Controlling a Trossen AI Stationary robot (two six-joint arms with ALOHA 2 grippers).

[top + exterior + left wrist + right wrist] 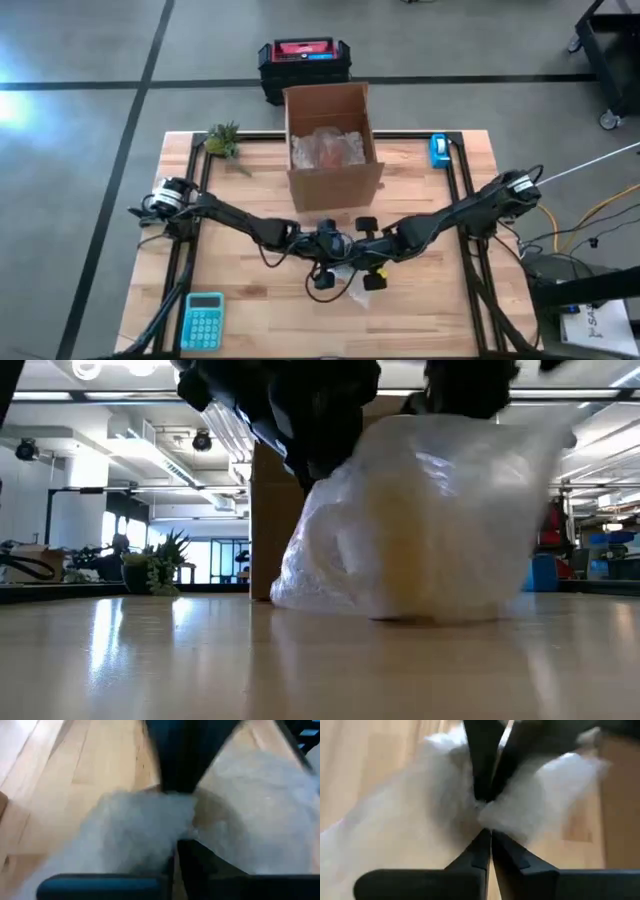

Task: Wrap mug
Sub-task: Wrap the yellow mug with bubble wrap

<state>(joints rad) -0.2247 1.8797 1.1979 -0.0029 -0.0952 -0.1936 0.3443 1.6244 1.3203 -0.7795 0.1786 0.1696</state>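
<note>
Cardboard box (pixel 333 145) w/ more plastic inside sits just behind both end effectors, plant (pixel 224 139) and blue tape dispenser (pixel 439 150) further back to the sides, teal calculator (pixel 203 320) near the front edge on the left arm's side. Left end effector (pixel 322 277) and right end effector (pixel 372 277) meet mid-surface (pixel 250 300), each clenched on the bubble wrap (pixel 420 520). Mug (pixel 410 550) is under/between them on the surface, only a pale yellowish blur through cloudy, crumpled wrap.

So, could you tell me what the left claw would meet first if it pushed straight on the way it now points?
Most likely the bubble wrap bundled around the mug: the left claw already pinches it, with the wooden table beyond. Depth is unclear.
</note>
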